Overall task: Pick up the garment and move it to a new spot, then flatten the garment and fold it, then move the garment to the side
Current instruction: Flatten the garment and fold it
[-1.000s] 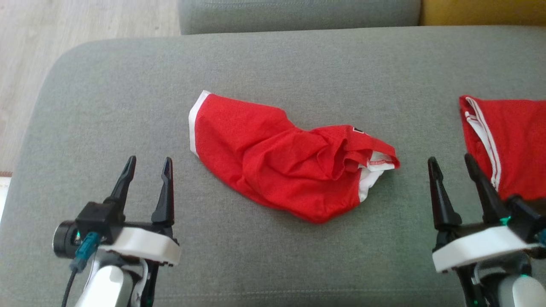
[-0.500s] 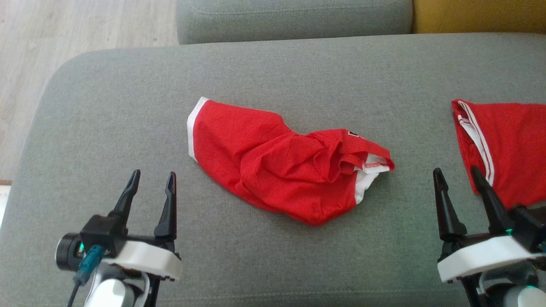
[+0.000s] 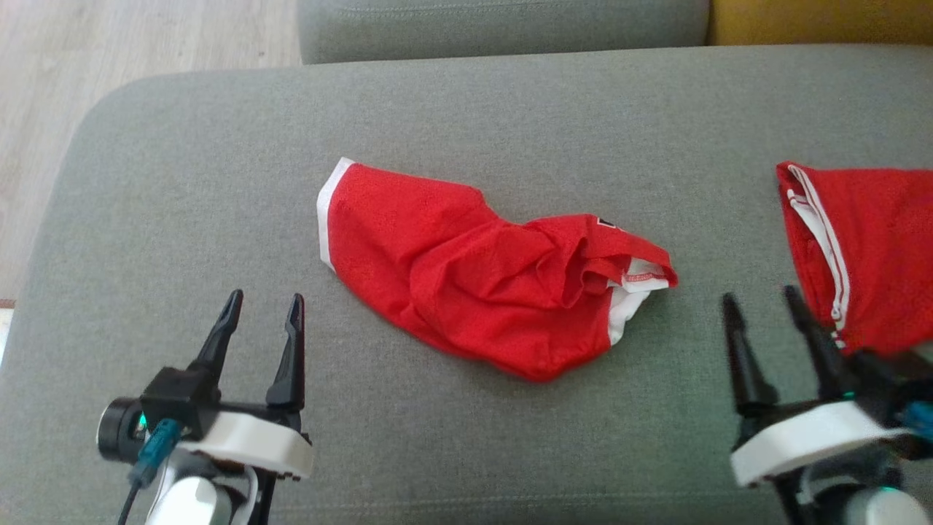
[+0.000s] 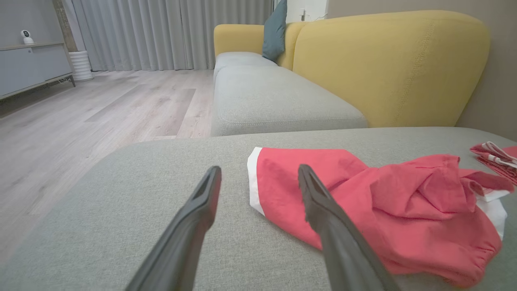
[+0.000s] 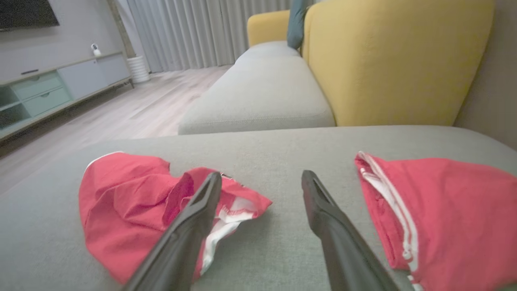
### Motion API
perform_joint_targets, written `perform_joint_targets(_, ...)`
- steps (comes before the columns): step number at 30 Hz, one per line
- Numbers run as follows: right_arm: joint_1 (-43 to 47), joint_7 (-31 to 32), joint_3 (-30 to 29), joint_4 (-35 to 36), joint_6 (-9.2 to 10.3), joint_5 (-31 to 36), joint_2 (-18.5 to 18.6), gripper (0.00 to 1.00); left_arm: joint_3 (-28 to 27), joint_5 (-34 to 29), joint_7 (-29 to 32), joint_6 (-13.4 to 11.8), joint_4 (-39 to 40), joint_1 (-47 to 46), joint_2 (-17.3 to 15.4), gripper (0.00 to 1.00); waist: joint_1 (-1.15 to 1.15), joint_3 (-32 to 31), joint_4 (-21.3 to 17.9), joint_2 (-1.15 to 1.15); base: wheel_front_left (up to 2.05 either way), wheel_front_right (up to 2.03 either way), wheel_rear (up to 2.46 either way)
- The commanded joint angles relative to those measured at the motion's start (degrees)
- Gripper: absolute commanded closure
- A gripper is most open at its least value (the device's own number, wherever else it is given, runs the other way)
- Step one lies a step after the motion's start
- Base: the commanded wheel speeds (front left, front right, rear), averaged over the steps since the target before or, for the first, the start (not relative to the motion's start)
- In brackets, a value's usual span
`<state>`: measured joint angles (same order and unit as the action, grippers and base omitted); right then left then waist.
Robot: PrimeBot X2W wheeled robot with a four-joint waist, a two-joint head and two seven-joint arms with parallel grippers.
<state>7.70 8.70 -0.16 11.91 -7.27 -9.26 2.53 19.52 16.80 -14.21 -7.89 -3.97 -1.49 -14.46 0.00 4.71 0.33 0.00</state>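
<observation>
Shifting slightly leftward from a moment earlier, the blurred right gripper (image 3: pixel 758 294) hung with its two dark, tapered fingers spread wide and empty, as did the left gripper (image 3: pixel 265 295), above a grey woven sofa cushion (image 3: pixel 466 109). Between them, near the cushion's middle, lay the garment (image 3: pixel 474 277), a single crumpled piece of thin red fabric with a white band along its left end and white lining showing at its bunched right end. A second red garment (image 3: pixel 867 248), trimmed with narrow white stripes, lay flatter at the right edge, just beyond the right gripper.
</observation>
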Motion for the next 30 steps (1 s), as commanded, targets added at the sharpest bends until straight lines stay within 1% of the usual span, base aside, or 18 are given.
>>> perform_joint_targets(1,-2.5,0.3,2.8,1.7,-0.22,0.5,0.6,0.0,-2.2,-0.1,-0.4,-0.3,1.9,-3.3,-1.4,0.0,0.0,0.6,0.2,0.0,0.0,0.0,0.0)
perform_joint_targets(5,-5.6,1.4,8.7,-1.5,-0.22,0.2,2.6,0.0,-1.8,-0.4,-0.4,-0.1,2.4,-5.1,-1.1,0.0,0.0,2.8,1.1,0.0,0.0,0.0,0.0)
perform_joint_targets(11,-13.1,1.2,16.8,-9.2,-0.22,-0.9,4.5,0.0,-1.2,-0.9,-0.6,0.5,2.4,-8.2,-0.3,0.0,0.0,7.0,3.4,0.0,0.0,0.0,0.0)
perform_joint_targets(13,-15.6,1.1,18.1,-12.3,-0.22,-1.1,4.7,0.0,-1.1,-1.0,-0.7,0.6,2.2,-9.0,0.2,0.0,0.0,8.1,4.2,0.0,0.0,0.0,0.0)
perform_joint_targets(18,-20.7,1.8,19.3,-19.6,-0.22,-1.1,4.5,0.0,-1.2,-1.2,-0.7,1.1,1.5,-10.6,1.0,0.0,0.0,9.9,5.8,0.0,0.0,0.0,0.0)
perform_joint_targets(20,-22.2,1.5,19.5,-21.2,-0.22,-1.4,4.3,0.69,-1.4,-1.4,-0.8,1.3,1.4,-11.0,1.2,0.0,0.0,10.0,6.0,0.0,0.0,0.0,0.0)
perform_joint_targets(21,-22.8,1.2,19.5,-21.4,-0.22,-1.6,4.3,1.0,-1.6,-1.5,-0.8,1.3,1.5,-11.1,1.4,0.0,0.0,10.1,6.1,0.0,0.0,0.0,0.0)
perform_joint_targets(26,-24.0,-0.5,18.1,-20.1,-0.22,-2.1,4.8,1.0,-2.5,-1.4,-0.8,1.7,2.0,-11.0,2.0,0.0,0.0,10.2,6.0,0.0,0.0,0.0,0.0)
perform_joint_targets(30,-25.4,-1.9,15.5,-16.0,-0.22,-2.5,6.0,1.0,-2.9,-2.1,-0.8,2.1,2.3,-11.3,2.4,0.0,0.0,10.4,5.4,0.0,0.0,0.0,0.0)
